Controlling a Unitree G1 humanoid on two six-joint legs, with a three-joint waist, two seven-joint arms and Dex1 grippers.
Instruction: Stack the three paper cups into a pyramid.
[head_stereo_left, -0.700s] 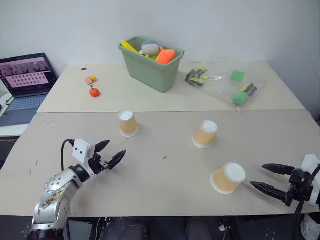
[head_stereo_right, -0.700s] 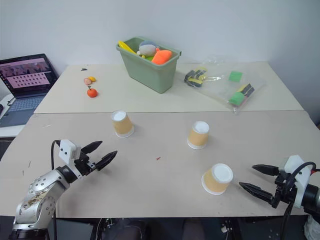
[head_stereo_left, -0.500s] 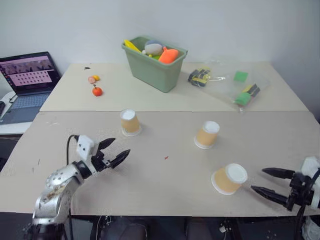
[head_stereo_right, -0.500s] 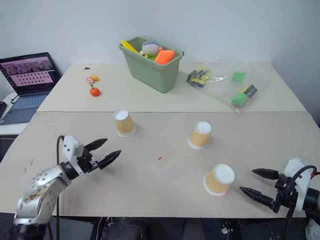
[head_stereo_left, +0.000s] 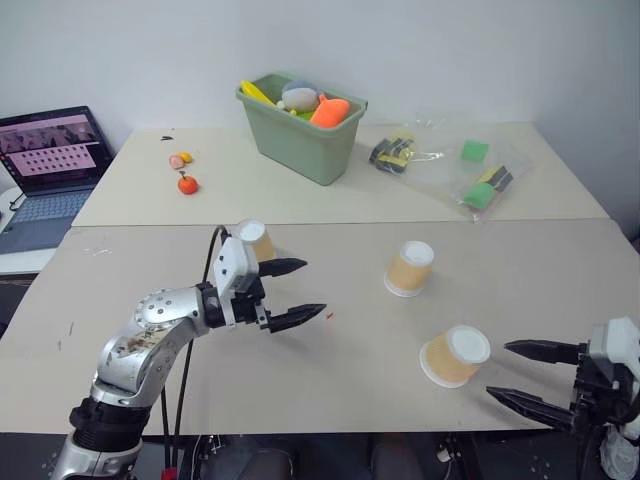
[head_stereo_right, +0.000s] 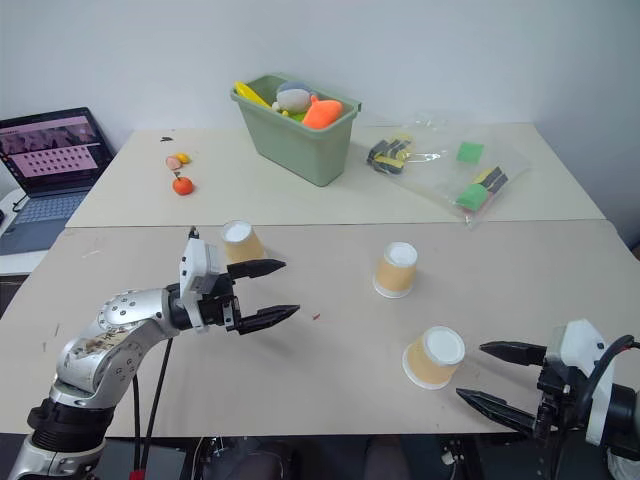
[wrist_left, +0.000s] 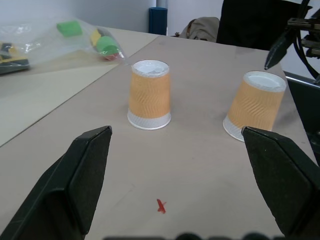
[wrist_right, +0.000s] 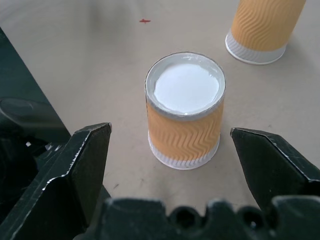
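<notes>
Three paper cups stand upside down and apart on the near table: one at the left (head_stereo_left: 250, 237), one in the middle (head_stereo_left: 410, 268), one at the front right (head_stereo_left: 455, 355). My left gripper (head_stereo_left: 314, 288) is open and hovers level just in front of the left cup, pointing toward the middle; part of that cup is hidden behind it. The left wrist view looks between its fingers (wrist_left: 75, 175) at the middle cup (wrist_left: 149, 95) and the front cup (wrist_left: 255, 105). My right gripper (head_stereo_left: 497, 369) is open, a short way right of the front cup (wrist_right: 185, 110).
A green bin (head_stereo_left: 303, 125) of toys stands on the far table. A clear bag (head_stereo_left: 470, 170) of small items lies to its right, small fruits (head_stereo_left: 187, 184) to its left. A laptop (head_stereo_left: 45, 160) sits at far left. A red mark (head_stereo_left: 329, 316) is near the left fingertips.
My left arm has swung in from the front left edge toward the middle, ending beside the left cup. The right gripper has shifted slightly and stays open. The cups have not moved.
</notes>
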